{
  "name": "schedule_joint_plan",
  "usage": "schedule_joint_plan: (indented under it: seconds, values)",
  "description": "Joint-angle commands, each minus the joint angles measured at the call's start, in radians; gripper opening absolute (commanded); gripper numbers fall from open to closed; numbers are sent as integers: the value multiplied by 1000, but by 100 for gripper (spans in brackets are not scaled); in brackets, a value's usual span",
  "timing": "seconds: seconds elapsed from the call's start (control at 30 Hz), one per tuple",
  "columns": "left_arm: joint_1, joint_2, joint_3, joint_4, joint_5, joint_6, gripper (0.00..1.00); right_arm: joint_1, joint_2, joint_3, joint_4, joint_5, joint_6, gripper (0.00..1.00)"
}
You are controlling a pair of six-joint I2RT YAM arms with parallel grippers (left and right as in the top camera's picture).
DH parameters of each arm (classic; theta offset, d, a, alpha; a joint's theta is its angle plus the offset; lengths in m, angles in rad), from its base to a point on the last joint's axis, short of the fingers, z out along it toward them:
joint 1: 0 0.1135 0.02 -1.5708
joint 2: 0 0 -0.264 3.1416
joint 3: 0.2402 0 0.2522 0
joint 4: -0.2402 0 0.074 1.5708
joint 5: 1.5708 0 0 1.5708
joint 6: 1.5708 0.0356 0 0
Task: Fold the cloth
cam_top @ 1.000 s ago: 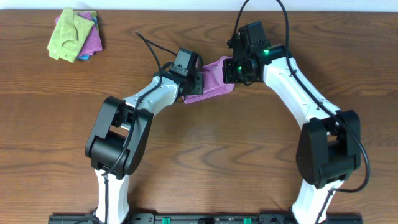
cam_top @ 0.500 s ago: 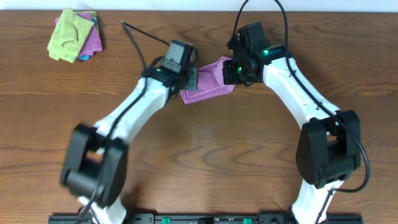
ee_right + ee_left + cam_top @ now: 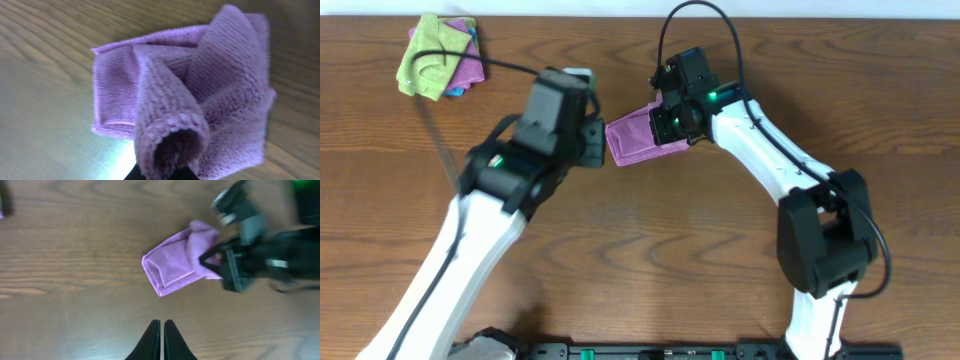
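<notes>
The purple cloth (image 3: 638, 140) lies folded into a small bundle on the wooden table, right of the left arm. It also shows in the left wrist view (image 3: 175, 267) and fills the right wrist view (image 3: 200, 100). My right gripper (image 3: 670, 122) is shut on a raised fold at the cloth's right edge; the fold curls over its jaws (image 3: 165, 167). My left gripper (image 3: 161, 330) is shut and empty, raised above the table just left of the cloth (image 3: 594, 145), not touching it. No white tag shows.
A stack of smaller cloths, lime-green on top of pinkish-purple and blue (image 3: 438, 68), lies at the table's far left corner. The left arm's cable (image 3: 470, 68) loops over towards that stack. The table is brown wood (image 3: 720, 250).
My left gripper has moved off the cloth, lifted and drawn back to the left. My right gripper has moved left with the cloth's edge, laying it further over.
</notes>
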Motion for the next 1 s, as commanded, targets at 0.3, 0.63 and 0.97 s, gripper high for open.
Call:
schedule_joint_plan:
  seconds: [0.3,0.63,0.97]
  values:
    - [2,-142,0,-130,-3,19,6,57,62,-3,48,-25,-17,11]
    - [2,-140,0,-145,-8,50,6,152,62,-3,127,-229,5,42]
    - [35,-140,-8,-135,-107,60,6,85,-11,92,24,-240,-11,50]
